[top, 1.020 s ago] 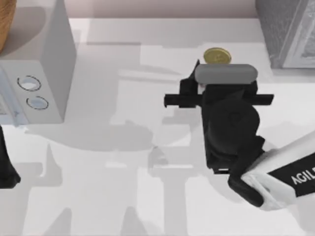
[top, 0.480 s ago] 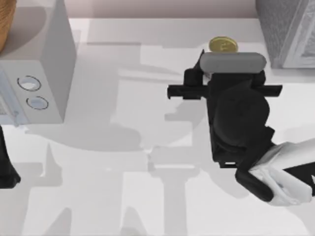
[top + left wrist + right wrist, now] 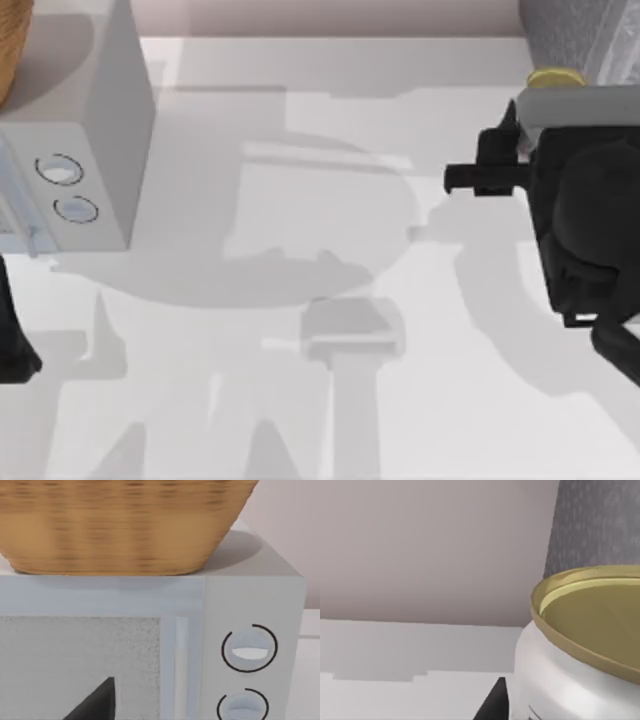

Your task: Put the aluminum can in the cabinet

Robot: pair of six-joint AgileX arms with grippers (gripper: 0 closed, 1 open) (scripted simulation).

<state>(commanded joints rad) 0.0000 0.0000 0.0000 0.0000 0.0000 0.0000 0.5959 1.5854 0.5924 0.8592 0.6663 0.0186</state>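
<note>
The aluminum can (image 3: 580, 645) has a dull gold metal top with a soft satin sheen and a raised rim, over a smooth white body of slight gloss. The cabinet (image 3: 600, 525) beside it is dark grey and speckled, like rough matt stone. The microwave (image 3: 250, 595) looks like smooth pale grey plastic or painted metal, matt, with a grainy speckled door window (image 3: 80, 665) and glossy rounded knobs (image 3: 249, 649). The basket (image 3: 125, 525) on it is woven tan wicker, ribbed and coarse. The table (image 3: 300, 400) is plain white and matt.
</note>
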